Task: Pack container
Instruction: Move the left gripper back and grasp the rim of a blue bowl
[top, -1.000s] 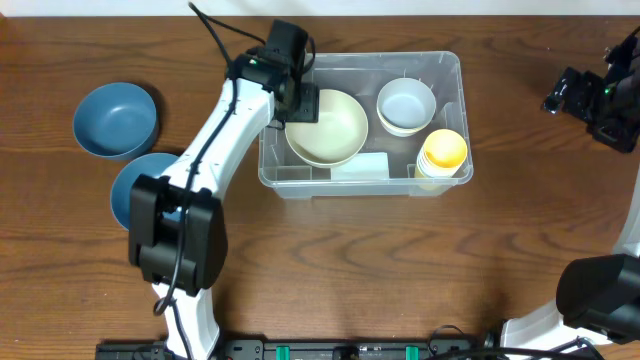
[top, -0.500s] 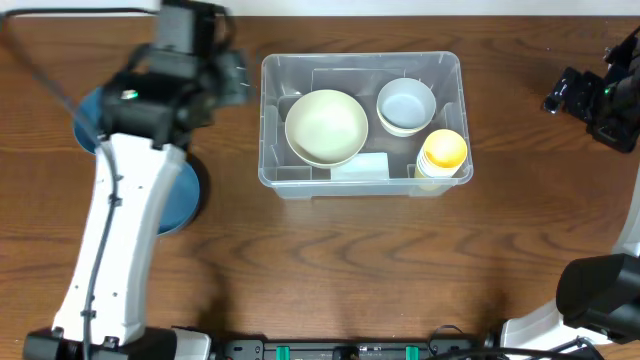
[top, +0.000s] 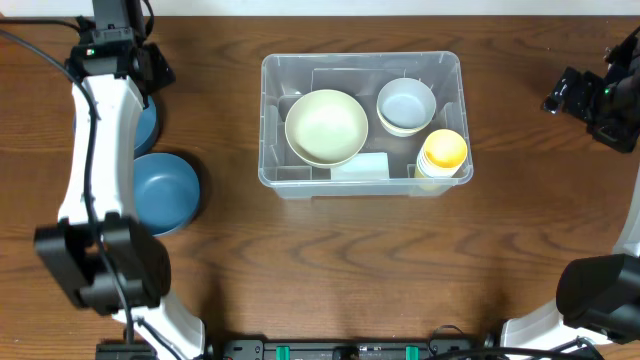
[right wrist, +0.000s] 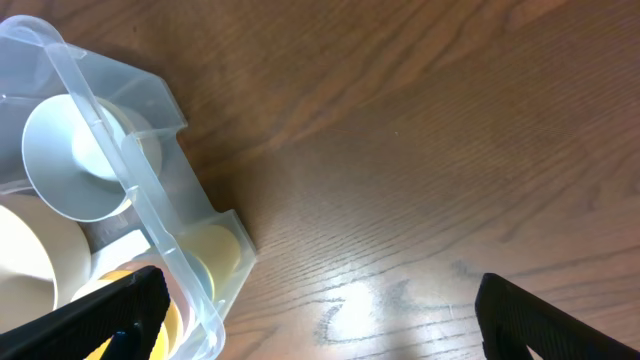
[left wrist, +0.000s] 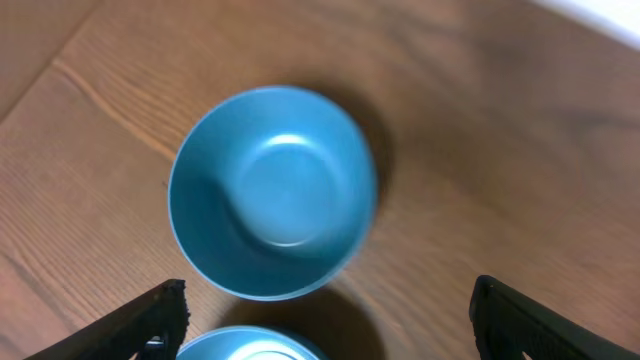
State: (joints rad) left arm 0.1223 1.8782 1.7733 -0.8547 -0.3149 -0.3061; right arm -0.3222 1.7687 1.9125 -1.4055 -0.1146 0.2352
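Note:
The container [top: 440, 70] is a clear bin at the table's middle. It holds a cream bowl [top: 326, 127], a whitish bowl [top: 406, 104] and yellow cups [top: 444, 150]. Two blue bowls lie at the left: one [top: 147, 122] partly hidden under my left arm, one [top: 168, 190] nearer. My left gripper [top: 130, 55] is raised at the far left, open and empty. In the left wrist view its gripper [left wrist: 330, 330] hangs above both blue bowls [left wrist: 272, 190] [left wrist: 250, 345]. My right gripper [top: 588, 100] is open and empty at the far right, apart from the container's corner [right wrist: 130, 190].
A whitish label [top: 360, 165] shows on the container's near side. The table's far edge [left wrist: 600, 15] runs just beyond the blue bowls. Bare wood [right wrist: 420, 200] lies between the right gripper [right wrist: 325, 320] and the container.
My left arm has swung left from the cream bowl in the container to above the blue bowls. The cream bowl stays in the container. The right arm has not moved.

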